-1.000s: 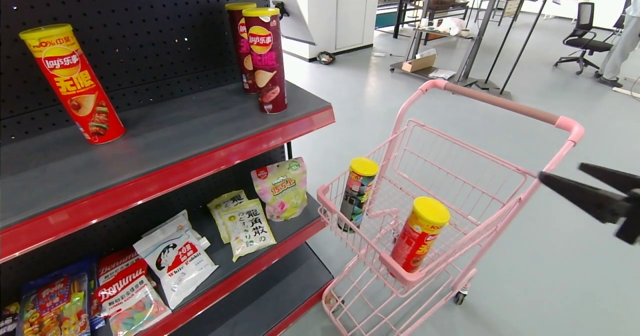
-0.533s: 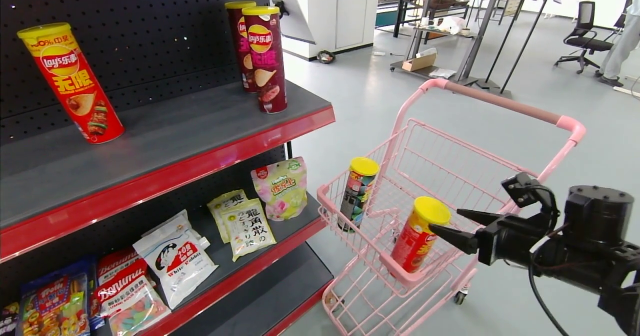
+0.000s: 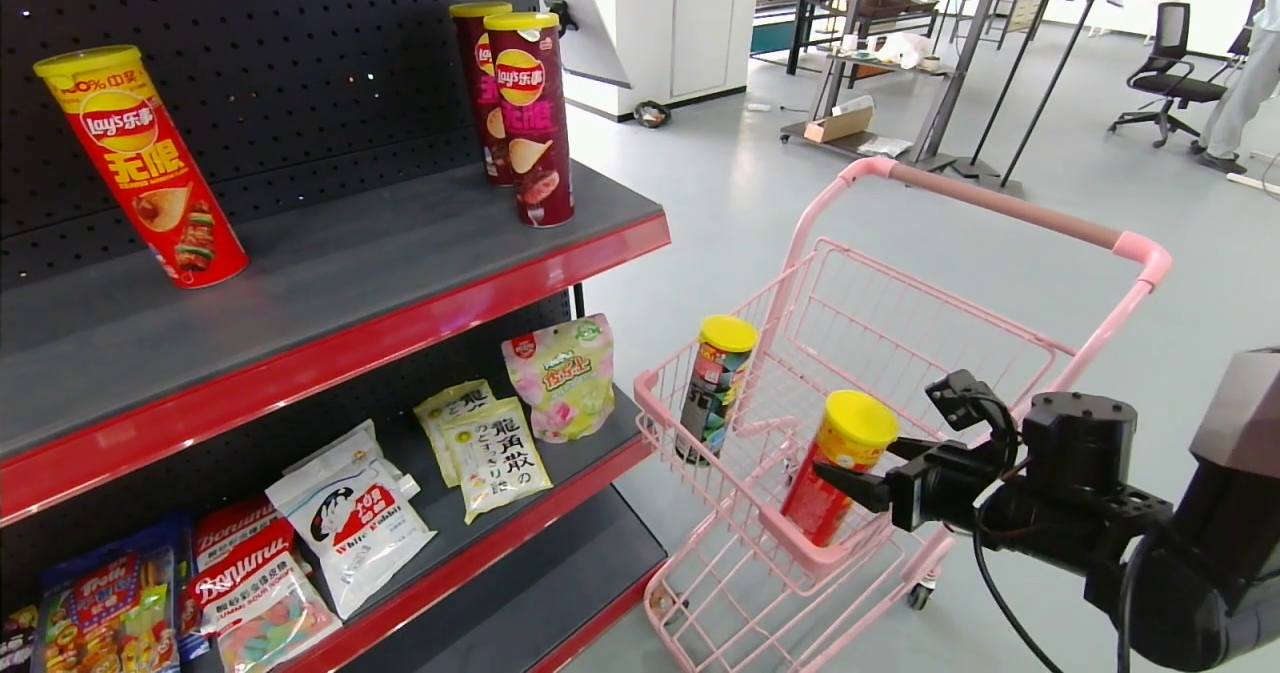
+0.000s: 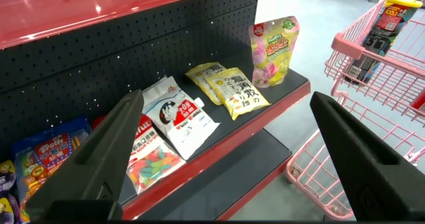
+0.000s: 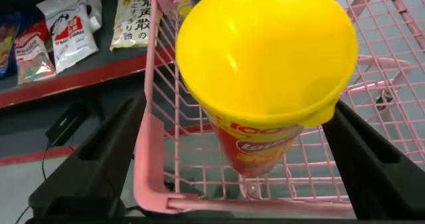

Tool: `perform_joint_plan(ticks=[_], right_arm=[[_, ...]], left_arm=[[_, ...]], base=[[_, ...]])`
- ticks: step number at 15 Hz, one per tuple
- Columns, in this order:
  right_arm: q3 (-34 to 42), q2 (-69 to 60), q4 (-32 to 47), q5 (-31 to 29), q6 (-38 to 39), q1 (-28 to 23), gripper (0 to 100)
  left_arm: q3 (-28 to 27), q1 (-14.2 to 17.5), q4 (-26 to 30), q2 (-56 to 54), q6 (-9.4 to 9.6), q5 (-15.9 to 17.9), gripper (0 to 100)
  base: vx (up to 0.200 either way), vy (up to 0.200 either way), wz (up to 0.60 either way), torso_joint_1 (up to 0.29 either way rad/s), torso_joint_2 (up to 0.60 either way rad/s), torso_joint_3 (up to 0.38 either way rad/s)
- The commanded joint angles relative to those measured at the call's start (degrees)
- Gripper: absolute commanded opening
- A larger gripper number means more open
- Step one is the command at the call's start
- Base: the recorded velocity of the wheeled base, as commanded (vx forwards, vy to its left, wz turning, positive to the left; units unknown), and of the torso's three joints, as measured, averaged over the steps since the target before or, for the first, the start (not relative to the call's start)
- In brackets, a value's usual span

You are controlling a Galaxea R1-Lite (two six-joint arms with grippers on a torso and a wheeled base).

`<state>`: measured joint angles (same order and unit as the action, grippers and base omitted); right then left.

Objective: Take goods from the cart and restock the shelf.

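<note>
Right arm (image 3: 1100, 513) stretched forward and low, right jaws spread wide, left jaws parted wide as well

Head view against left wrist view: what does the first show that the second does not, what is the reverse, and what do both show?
Head view alone: a tall red can and two maroon cans standing on the top shelf, and the right gripper, open, with the cart's red can between its fingers. Left wrist view alone: the left gripper, open, facing the lower shelf. Shared: the pink cart, the dark can in it, and the green pouch and white bag on the lower shelf.
</note>
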<state>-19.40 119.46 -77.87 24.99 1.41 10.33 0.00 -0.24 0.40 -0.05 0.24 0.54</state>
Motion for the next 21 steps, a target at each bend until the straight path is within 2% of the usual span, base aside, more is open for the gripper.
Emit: perform_joint_plan(ticks=[1,8,9,13,16,18,21], right_arm=[[-1.8,4.0,-0.3,-0.1,-0.1,-0.2,100],[-9.1,8.5,-0.3,-1.2,-0.2,-0.1,100],[-9.3,8.8,-0.3,-1.3,-0.2,0.0,0],[-9.8,9.7,-0.4,-1.9,-0.4,0.1,0],[-11.5,6.3,-4.0,-4.3,-0.9,0.5,0],[-12.3,-4.8,5.0,-4.7,-1.1,1.8,0],[-20.0,-23.9,29.7,-6.5,-3.8,1.3,0]], left_arm=[[0.0,0.0,0.0,0.0,0.02,0.0,100],[0.0,0.0,-0.1,0.0,0.02,0.0,100],[0.0,0.0,0.0,0.0,0.02,0.0,100],[0.0,0.0,0.0,0.0,0.02,0.0,100],[0.0,0.0,0.0,0.0,0.02,0.0,100],[0.0,0.0,0.0,0.0,0.02,0.0,100],[0.0,0.0,0.0,0.0,0.02,0.0,100]], base=[[0.0,0.0,0.0,0.0,0.0,0.0],[0.0,0.0,0.0,0.0,0.0,0.0],[0.0,0.0,0.0,0.0,0.0,0.0],[0.0,0.0,0.0,0.0,0.0,0.0],[0.0,0.0,0.0,0.0,0.0,0.0],[0.0,0.0,0.0,0.0,0.0,0.0],[0.0,0.0,0.0,0.0,0.0,0.0]])
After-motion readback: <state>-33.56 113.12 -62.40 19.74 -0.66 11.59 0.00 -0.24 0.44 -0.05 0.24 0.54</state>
